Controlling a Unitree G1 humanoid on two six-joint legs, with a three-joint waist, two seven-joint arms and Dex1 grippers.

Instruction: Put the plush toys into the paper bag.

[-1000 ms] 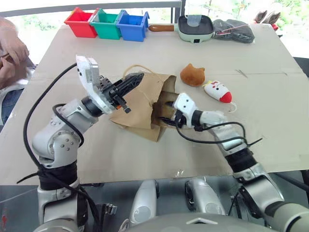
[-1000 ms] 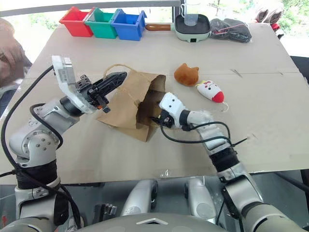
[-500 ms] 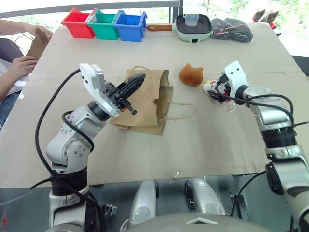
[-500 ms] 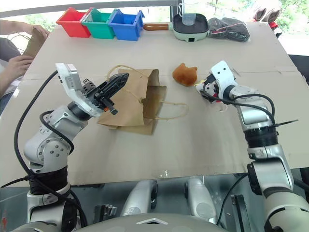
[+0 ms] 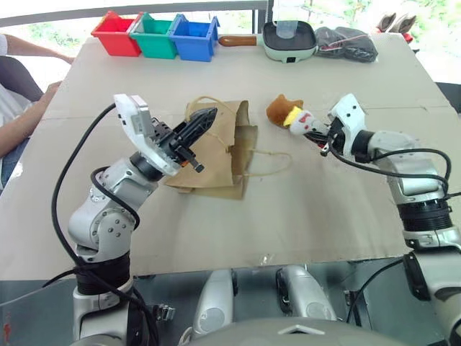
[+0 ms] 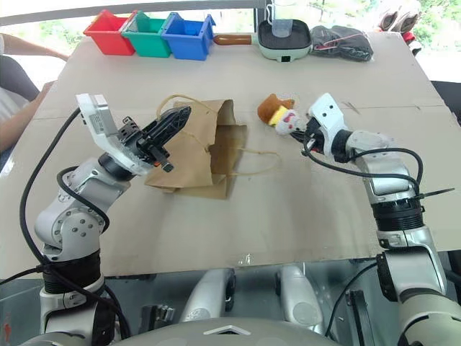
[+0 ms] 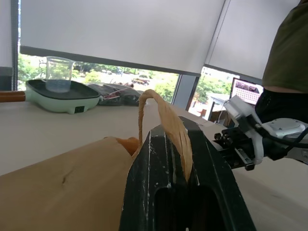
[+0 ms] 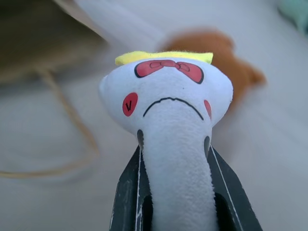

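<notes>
The brown paper bag [image 5: 220, 148] lies flat on the table's middle, its mouth toward the right. My left gripper [image 5: 204, 120] is shut on one of the bag's loop handles [image 7: 165, 120], holding that edge up; the other handle [image 5: 272, 154] lies loose on the table. My right gripper [image 5: 315, 130] is shut on the white plush toy [image 8: 168, 106], held off the table with its face and yellow tuft pointing toward the bag. The orange-brown plush toy [image 5: 276, 108] rests on the table just behind the white one.
Red [image 5: 119, 32], green [image 5: 157, 34] and blue [image 5: 194, 37] bins line the far edge. A pale green pan [image 5: 289, 40] and a black cloth bundle [image 5: 350, 45] sit beside them. A person's arm [image 5: 21, 122] shows at the left edge.
My right gripper left the bag's mouth, swung right to the white plush toy, shut on it and lifted it. The left gripper kept its hold on the handle.
</notes>
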